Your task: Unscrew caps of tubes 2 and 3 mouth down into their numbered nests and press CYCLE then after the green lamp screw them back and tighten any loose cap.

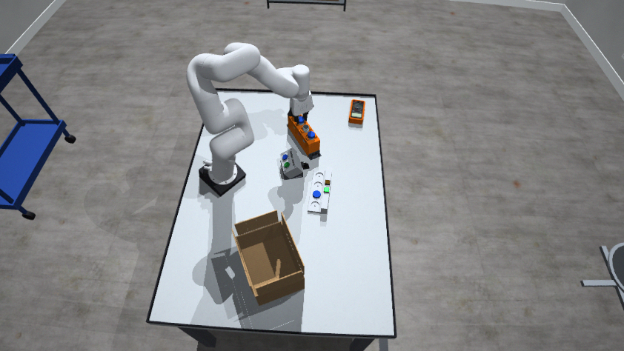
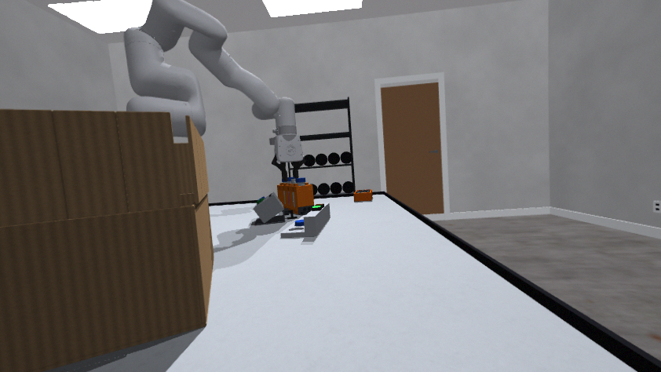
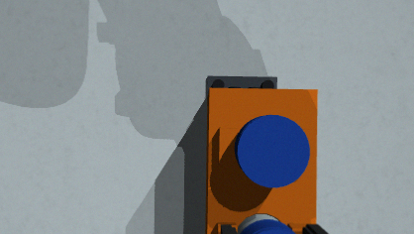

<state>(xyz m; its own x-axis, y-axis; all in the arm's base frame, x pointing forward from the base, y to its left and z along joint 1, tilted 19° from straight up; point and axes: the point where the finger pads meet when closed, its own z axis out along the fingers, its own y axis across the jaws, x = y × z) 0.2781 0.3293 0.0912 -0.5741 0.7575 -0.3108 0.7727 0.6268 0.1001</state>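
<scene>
The orange decapping station (image 1: 303,132) stands at the far middle of the table. My gripper (image 1: 300,118) is down on it and is shut on a blue cap (image 3: 264,229) at tube 2's place. That cap shows only at the bottom edge of the wrist view, so I cannot tell whether it is seated. Tube 1's cap (image 3: 272,151) is on, just beyond. Tube 3 (image 1: 306,127) stands open, and tube 4's cap (image 1: 310,135) is on. The cap tray (image 1: 320,190) holds one blue cap (image 1: 316,194) in nest 3. Its green lamp (image 1: 326,189) is lit.
The grey key housing (image 1: 290,164) with a blue key (image 1: 284,156) and a green key (image 1: 287,165) sits between the station and the tray. An orange meter (image 1: 356,111) lies at the far right corner. An open cardboard box (image 1: 268,257) stands near the front.
</scene>
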